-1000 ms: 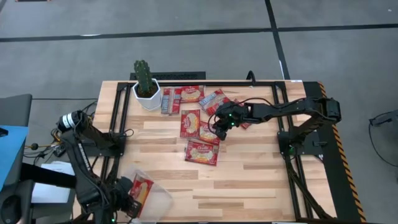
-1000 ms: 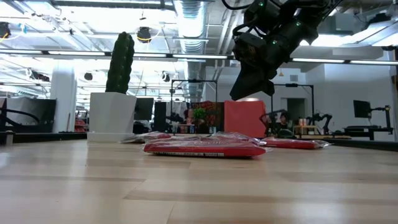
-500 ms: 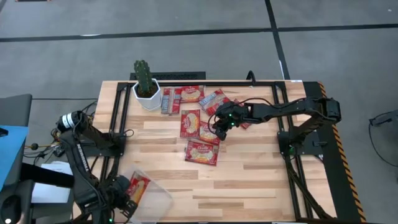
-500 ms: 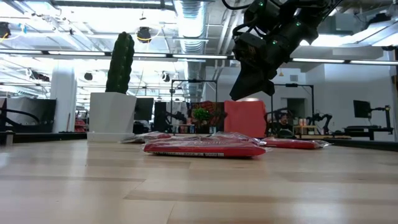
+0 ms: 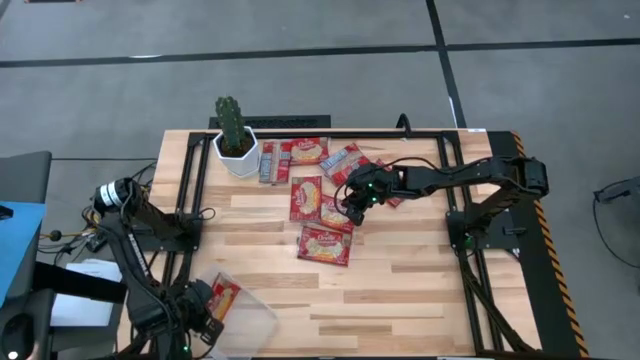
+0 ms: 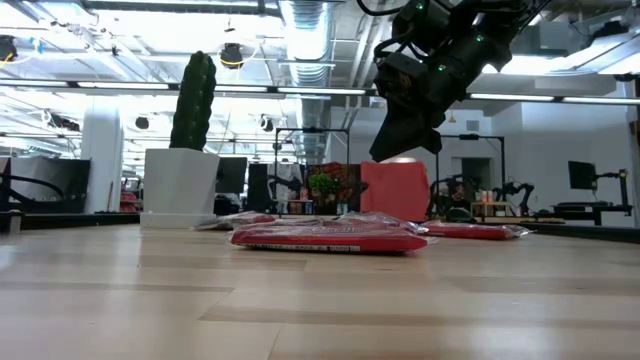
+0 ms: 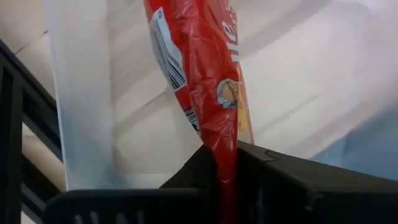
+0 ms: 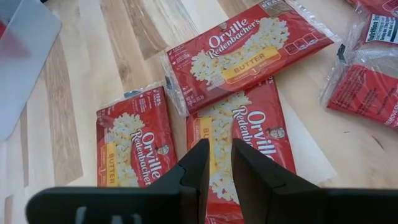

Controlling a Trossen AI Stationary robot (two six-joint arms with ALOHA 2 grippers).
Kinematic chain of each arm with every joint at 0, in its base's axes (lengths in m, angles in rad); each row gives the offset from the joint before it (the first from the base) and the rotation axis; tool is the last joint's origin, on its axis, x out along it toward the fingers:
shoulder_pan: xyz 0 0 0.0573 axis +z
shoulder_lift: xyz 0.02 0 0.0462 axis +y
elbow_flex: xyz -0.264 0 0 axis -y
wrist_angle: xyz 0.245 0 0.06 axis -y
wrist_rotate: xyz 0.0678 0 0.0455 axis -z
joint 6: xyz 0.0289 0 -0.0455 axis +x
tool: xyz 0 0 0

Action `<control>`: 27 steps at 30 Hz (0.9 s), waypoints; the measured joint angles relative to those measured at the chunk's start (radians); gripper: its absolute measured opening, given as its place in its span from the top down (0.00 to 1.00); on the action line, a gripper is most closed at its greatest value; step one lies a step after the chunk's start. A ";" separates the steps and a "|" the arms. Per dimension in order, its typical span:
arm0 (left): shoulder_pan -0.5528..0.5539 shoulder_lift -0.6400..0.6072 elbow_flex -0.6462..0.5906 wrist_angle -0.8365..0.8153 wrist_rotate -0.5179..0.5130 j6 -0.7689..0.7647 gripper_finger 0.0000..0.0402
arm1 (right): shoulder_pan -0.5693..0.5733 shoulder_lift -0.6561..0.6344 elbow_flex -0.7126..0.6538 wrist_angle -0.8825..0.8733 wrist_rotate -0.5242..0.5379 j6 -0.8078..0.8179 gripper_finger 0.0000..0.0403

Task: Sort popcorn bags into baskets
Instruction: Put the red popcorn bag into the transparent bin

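Observation:
My left gripper (image 5: 207, 318) is at the table's near left corner, shut on one red popcorn bag (image 5: 226, 298) that is over the clear plastic tray (image 5: 262, 322). Several more red bags lie flat in the middle and toward the far edge, among them the nearest (image 5: 325, 245) and two abreast (image 5: 306, 198). My right gripper (image 5: 352, 206) hovers above these, fingers nearly together and holding nothing. In the right wrist view its tips (image 8: 217, 167) are over a bag with a cream popcorn picture (image 8: 252, 134). In the low view it (image 6: 402, 140) hangs clear above the bags (image 6: 330, 237). My left gripper pinches the popcorn bag's thin edge (image 7: 225, 163) between its two fingers (image 7: 267, 171). The bag runs straight on from the fingers, edge-on to the wrist camera (image 7: 202, 68). The high view shows it slanting over the tray's left part; whether it touches the tray cannot be told.
A white pot with a cactus (image 5: 236, 148) stands at the far left of the table (image 5: 420, 280), next to a grey-backed packet (image 5: 268, 162). Black frame rails run along the table's left (image 5: 190, 210) and right (image 5: 455, 215) sides. Bare wood lies near and right of the bags.

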 joint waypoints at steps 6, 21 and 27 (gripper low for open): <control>0.000 0.001 -0.029 0.016 0.031 -0.013 0.94 | 0.000 0.000 0.000 0.000 -0.001 0.000 0.77; 0.007 0.000 -0.029 -0.035 0.079 -0.022 0.68 | 0.000 0.000 0.000 0.000 -0.003 -0.001 0.77; 0.008 -0.013 -0.028 -0.124 0.149 -0.085 0.49 | 0.000 0.000 0.000 0.000 -0.003 -0.002 0.77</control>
